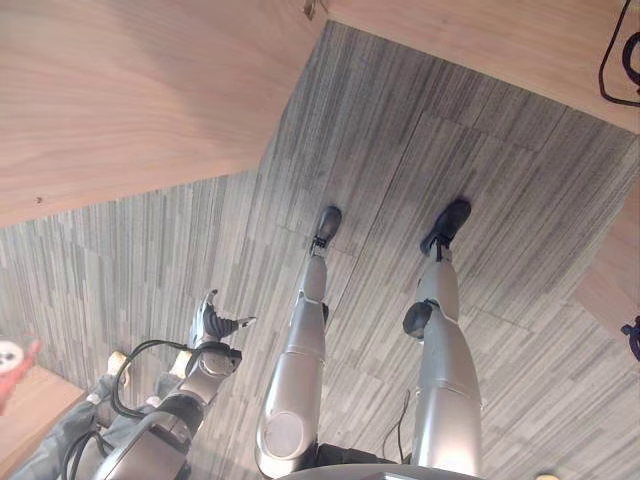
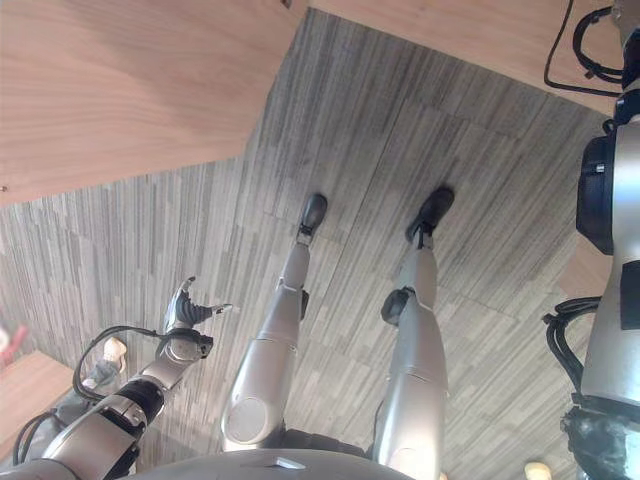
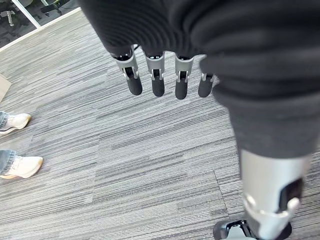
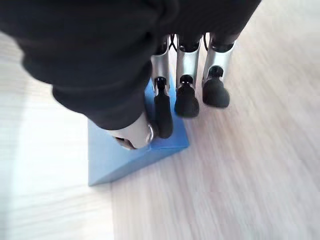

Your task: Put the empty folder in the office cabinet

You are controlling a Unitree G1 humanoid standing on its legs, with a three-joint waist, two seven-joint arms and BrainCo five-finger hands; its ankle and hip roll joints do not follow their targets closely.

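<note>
A blue folder point(image 4: 115, 155) lies on a light wooden surface point(image 4: 240, 165) in the right wrist view. My right hand point(image 4: 162, 112) is at the folder's corner, which is pinched between the thumb and one finger. The other fingers point(image 4: 215, 92) hang just past the folder's edge, over the wood. My left hand point(image 1: 212, 325) hangs low at my left side over the grey carpet. Its fingers point(image 3: 157, 82) are straight and hold nothing.
A large wooden surface point(image 1: 120, 90) fills the upper left, and another point(image 1: 500, 40) runs along the upper right with striped grey carpet point(image 1: 400, 150) between them. A person's light shoes point(image 3: 17, 165) stand on the carpet near my left hand. A small wooden corner point(image 1: 30, 410) is at lower left.
</note>
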